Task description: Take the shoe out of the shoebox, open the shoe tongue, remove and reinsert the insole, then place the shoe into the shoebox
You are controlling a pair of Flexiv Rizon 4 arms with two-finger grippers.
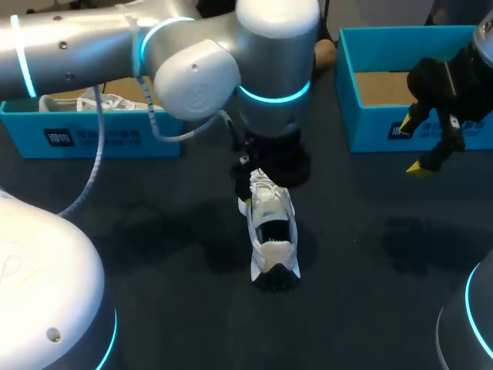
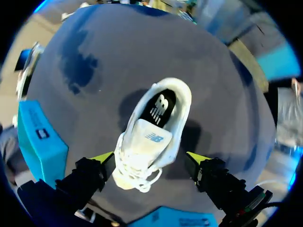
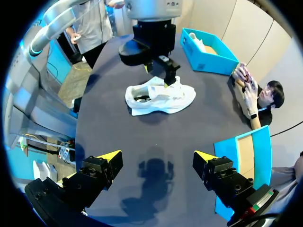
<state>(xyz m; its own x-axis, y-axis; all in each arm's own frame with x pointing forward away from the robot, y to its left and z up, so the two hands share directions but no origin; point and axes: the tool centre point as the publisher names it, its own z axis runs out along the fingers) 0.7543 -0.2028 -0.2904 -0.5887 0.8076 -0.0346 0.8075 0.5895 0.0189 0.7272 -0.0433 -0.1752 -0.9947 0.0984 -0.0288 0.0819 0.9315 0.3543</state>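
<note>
Lying mid-surface (image 1: 154, 254), the white mesh sneaker (image 1: 271, 231) is sitting outside the empty teal cardboard shoebox (image 1: 370, 127) (far right corner). The left end effector (image 2: 149, 158) is hovering spread over its laces, and the right end effector (image 3: 156, 157) is hanging spread and empty. Tongue, insole and reboxing are seemingly not yet done.

Shoe (image 1: 271, 231): white; insole (image 2: 163, 106) black, white logo.
Table (image 1: 370, 308): dark blue-grey.
Box (image 1: 92, 137) left of shoe: turquoise.
Second box (image 1: 377, 127) right of shoe: turquoise, brown floor.
Left arm (image 1: 77, 46): silver, cyan ring.
</note>
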